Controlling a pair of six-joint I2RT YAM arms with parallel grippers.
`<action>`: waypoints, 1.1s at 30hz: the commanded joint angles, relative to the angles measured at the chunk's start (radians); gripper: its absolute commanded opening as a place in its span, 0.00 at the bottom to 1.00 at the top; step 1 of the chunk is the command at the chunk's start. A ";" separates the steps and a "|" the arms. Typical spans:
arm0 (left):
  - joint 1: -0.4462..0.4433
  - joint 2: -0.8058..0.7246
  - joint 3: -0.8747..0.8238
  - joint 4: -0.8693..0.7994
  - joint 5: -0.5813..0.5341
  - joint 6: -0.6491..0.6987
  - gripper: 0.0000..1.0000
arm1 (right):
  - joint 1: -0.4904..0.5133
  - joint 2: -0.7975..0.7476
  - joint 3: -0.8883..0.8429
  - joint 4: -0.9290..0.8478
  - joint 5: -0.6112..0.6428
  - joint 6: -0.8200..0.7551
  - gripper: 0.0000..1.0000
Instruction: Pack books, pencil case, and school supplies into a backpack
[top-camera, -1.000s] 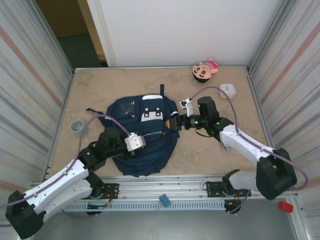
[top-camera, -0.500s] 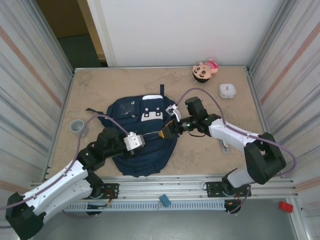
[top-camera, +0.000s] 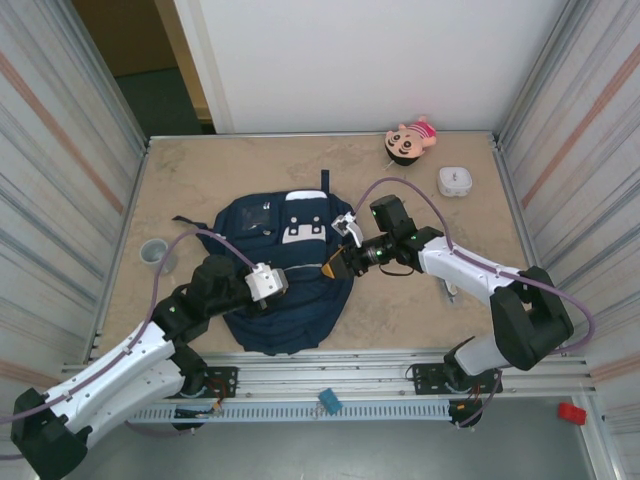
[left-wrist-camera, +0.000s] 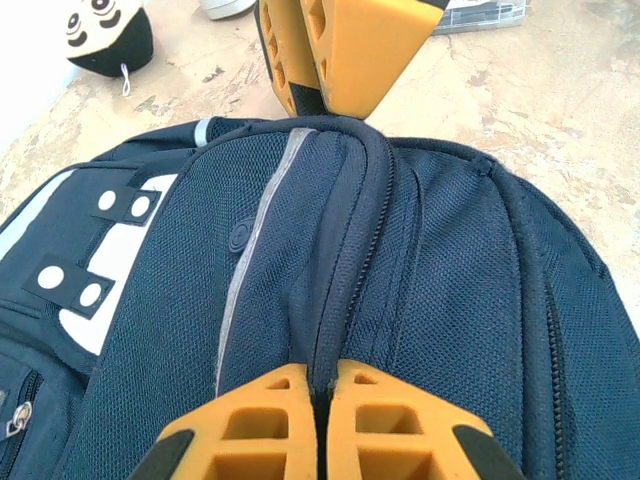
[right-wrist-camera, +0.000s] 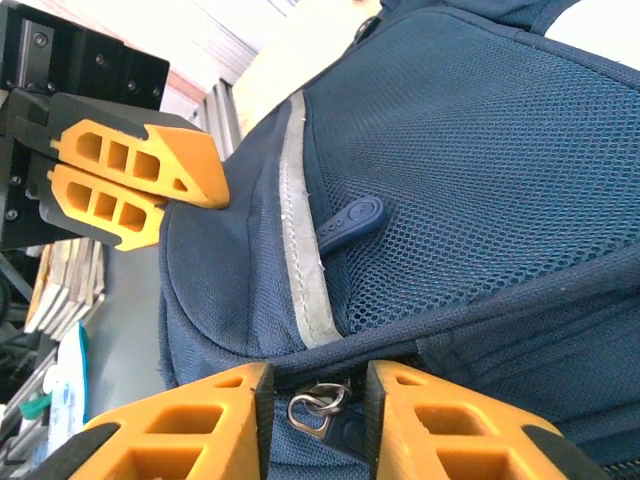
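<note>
The navy backpack (top-camera: 285, 300) lies flat in the middle of the table, zipped. My left gripper (left-wrist-camera: 322, 385) is shut on the raised zipper seam of the backpack (left-wrist-camera: 430, 260), and its orange fingers (right-wrist-camera: 130, 185) show in the right wrist view. Facing it across the bag is my right gripper (right-wrist-camera: 318, 400), on the backpack's right side (top-camera: 332, 267). Its jaws stand a little apart on either side of a metal zipper pull (right-wrist-camera: 318, 412), not pressed on it. The books, pencil case and school supplies are out of view.
A doll toy (top-camera: 412, 140) and a small white square box (top-camera: 454, 181) sit at the back right. A grey cup (top-camera: 153, 251) stands left of the backpack. Metal walls close in the table's left and right sides.
My right gripper has moved left and nearer, from the backpack's right edge onto the zipper line, and its jaws have narrowed around the zipper pull. The left gripper has kept its hold.
</note>
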 joint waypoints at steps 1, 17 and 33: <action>0.013 -0.030 0.032 0.127 0.014 -0.017 0.00 | 0.019 -0.026 0.029 -0.039 -0.044 -0.009 0.30; 0.016 -0.049 0.036 0.114 -0.004 -0.017 0.00 | 0.014 -0.036 0.029 -0.059 -0.015 -0.009 0.18; 0.016 -0.056 0.036 0.116 -0.022 -0.017 0.00 | 0.053 -0.030 -0.017 0.008 -0.021 0.084 0.34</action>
